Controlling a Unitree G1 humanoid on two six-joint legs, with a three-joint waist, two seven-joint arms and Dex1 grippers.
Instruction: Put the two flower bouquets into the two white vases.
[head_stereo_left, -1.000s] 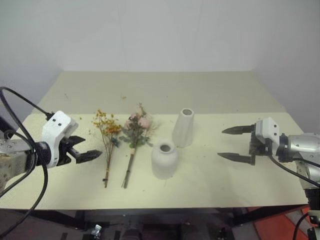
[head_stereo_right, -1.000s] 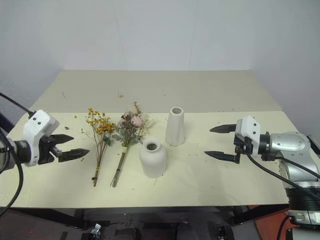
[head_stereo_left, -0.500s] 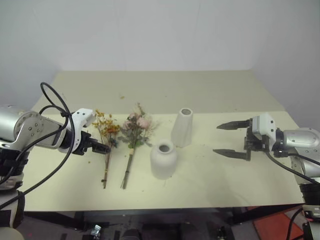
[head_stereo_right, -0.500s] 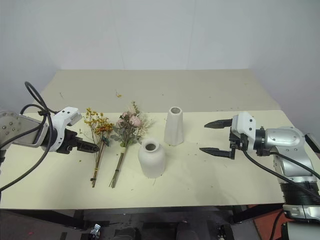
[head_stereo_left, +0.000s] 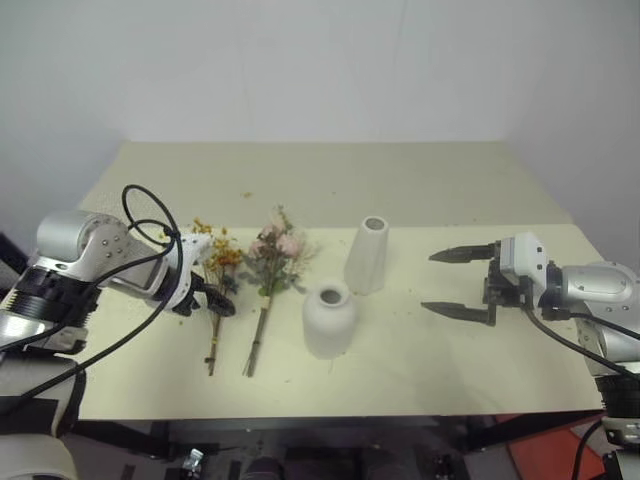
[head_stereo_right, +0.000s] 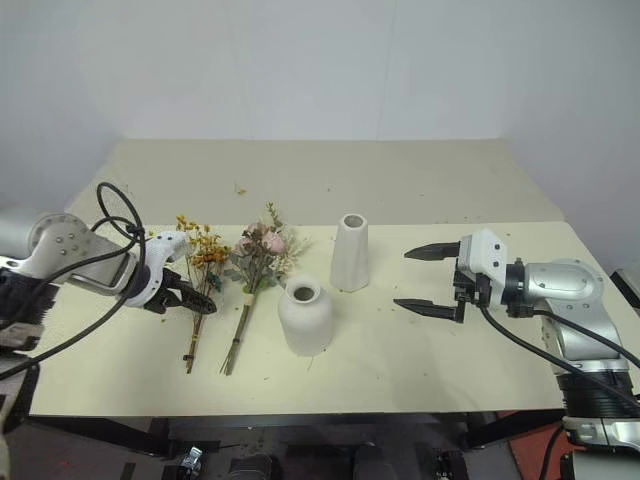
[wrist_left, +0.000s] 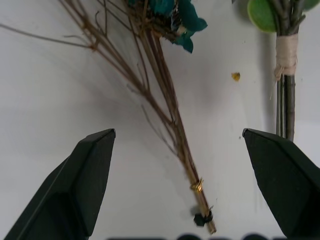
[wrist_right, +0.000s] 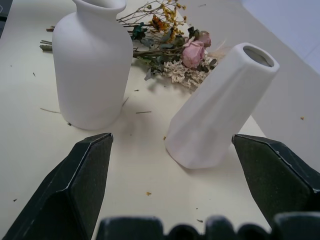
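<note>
Two bouquets lie side by side on the cream table, left of centre. One is a thin spray of yellow-orange blossoms (head_stereo_left: 217, 256); the other is a bunch with pink roses (head_stereo_left: 272, 262). To their right stand the squat white vase (head_stereo_left: 328, 321) and, behind it, the tall tapered white vase (head_stereo_left: 367, 255), both upright. My left gripper (head_stereo_left: 212, 301) points down over the spray's stems (wrist_left: 167, 107), open, with a finger (wrist_left: 87, 182) on either side and nothing gripped. My right gripper (head_stereo_left: 430, 283) hovers open to the right of the vases, facing them (wrist_right: 92, 65).
The table (head_stereo_left: 450, 190) runs back to a white wall. Small petal crumbs (wrist_left: 235, 76) dot its surface near the flowers. A black cable (head_stereo_left: 140, 212) loops above my left forearm. The rose bunch's twine-wrapped stems (wrist_left: 286, 52) lie close beside my left gripper's outer finger.
My left arm has swung in toward the yellow spray, and its gripper has turned from level to pointing down over the stems. The right gripper has barely moved.
</note>
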